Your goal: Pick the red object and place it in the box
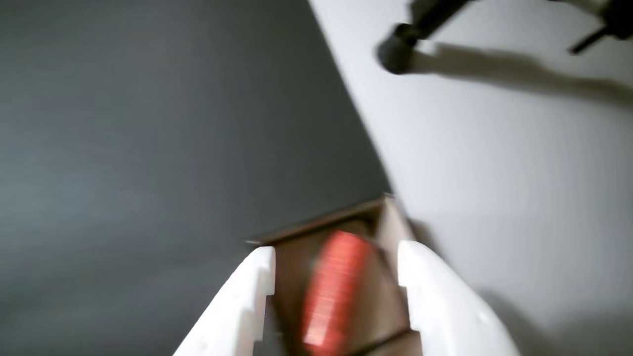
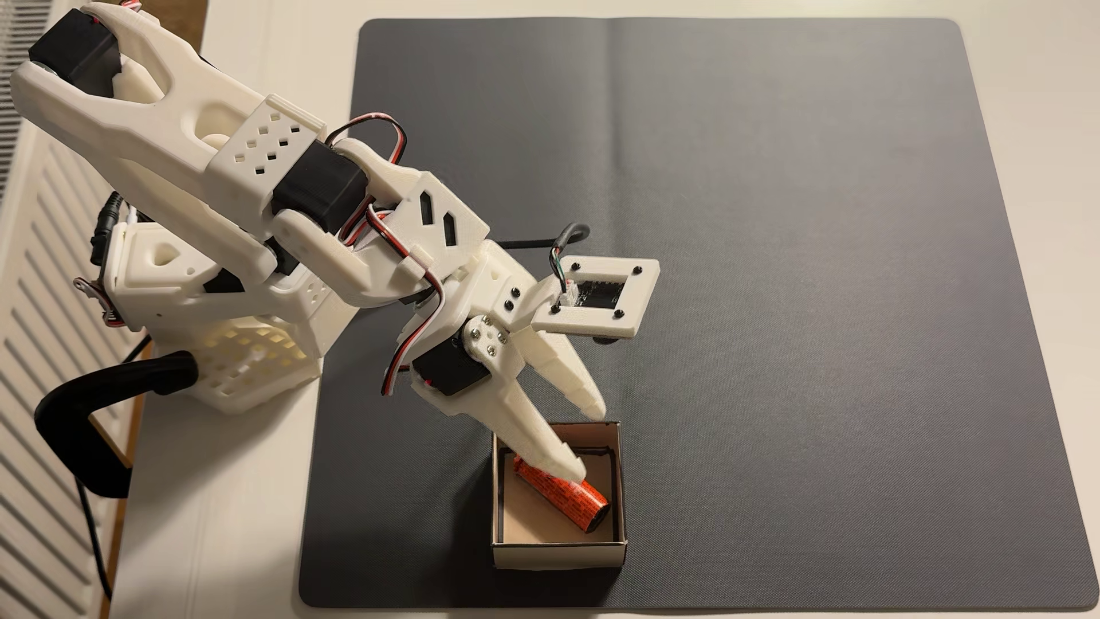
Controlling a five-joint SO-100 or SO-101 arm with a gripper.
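The fingers [image 2: 538, 440] look like matt white printed plastic with faint layer ridges. The box [image 2: 558, 553] is plain cardboard, dull beige inside with pale outer walls. The red object [image 2: 571, 495] wears a slightly shiny, foil-like wrapper with fine dark print. The dark grey mat [image 2: 833, 238] has a fine woven-looking texture, and the table [image 2: 208, 506] is smooth and white.
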